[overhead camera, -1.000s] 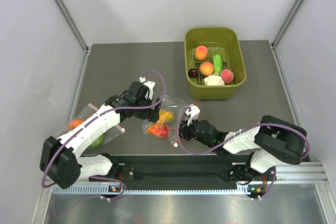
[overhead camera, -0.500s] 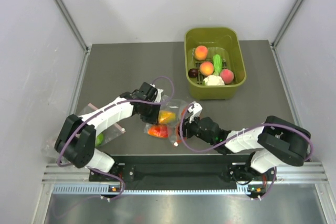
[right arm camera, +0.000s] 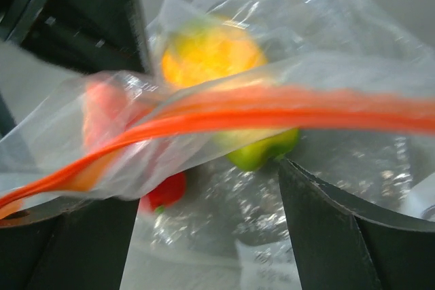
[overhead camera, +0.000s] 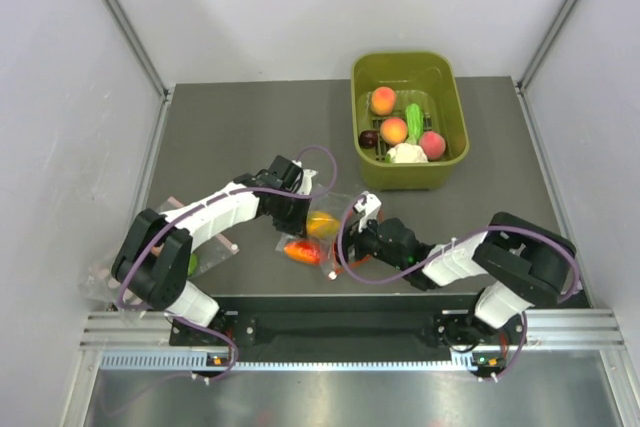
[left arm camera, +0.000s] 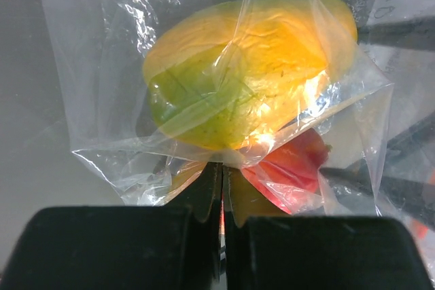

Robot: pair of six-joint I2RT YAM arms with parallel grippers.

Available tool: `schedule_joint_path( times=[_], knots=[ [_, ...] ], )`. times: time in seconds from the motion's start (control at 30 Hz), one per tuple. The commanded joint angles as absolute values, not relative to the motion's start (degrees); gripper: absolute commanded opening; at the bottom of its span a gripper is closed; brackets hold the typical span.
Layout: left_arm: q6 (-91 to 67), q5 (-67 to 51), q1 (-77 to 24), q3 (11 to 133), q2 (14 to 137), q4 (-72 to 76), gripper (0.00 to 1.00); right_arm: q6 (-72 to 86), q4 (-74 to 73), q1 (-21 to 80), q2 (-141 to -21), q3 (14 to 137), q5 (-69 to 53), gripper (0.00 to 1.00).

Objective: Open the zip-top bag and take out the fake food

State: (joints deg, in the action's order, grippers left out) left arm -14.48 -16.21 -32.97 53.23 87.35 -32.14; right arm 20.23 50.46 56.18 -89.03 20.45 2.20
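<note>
The zip-top bag [overhead camera: 328, 232] lies crumpled on the table between my two grippers. Its fake food shows through the plastic: a yellow-orange piece [overhead camera: 320, 224] and a glossy red piece [overhead camera: 302, 252]. My left gripper [overhead camera: 299, 213] is shut, its jaws pinching a fold of the bag's plastic [left arm camera: 222, 161] just below the yellow-green piece [left arm camera: 251, 66] and the red piece [left arm camera: 292, 168]. My right gripper [overhead camera: 350, 239] is open at the bag's mouth. The orange-red zip strip [right arm camera: 272, 117] runs blurred across that view above its spread fingers [right arm camera: 340, 236].
A green bin [overhead camera: 452, 107] at the back right holds peaches, a dark plum, a green piece and a white cauliflower. A second clear bag [overhead camera: 185, 247] with produce lies at the left, partly under my left arm. Walls enclose both sides.
My left gripper came down to the bag and shut on its plastic. My right gripper's jaws spread apart at the zip strip. The bag shifted slightly.
</note>
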Motion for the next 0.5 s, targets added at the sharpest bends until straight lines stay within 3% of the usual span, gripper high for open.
schedule_joint_path(
  times=[0.0,0.13,0.2,0.47],
  knots=[
    [-12.7,-18.5,-33.2,52.1,87.6,-33.1,0.0,20.8,58.0,54.3,-90.3,20.2,4.2,0.8],
    [-12.0,-21.3,-33.2,51.9,87.6,-32.6,0.0,18.1,60.3,53.3,-91.8,20.6,2.6,0.81],
    [-11.8,-22.1,-33.2,51.8,87.4,-32.5,0.0,17.2,61.4,52.0,-92.9,20.7,2.0,0.86],
    [-11.0,-26.4,-33.2,51.2,86.4,-31.2,0.0,17.0,71.2,45.0,-97.8,20.7,-18.2,0.89]
  ],
)
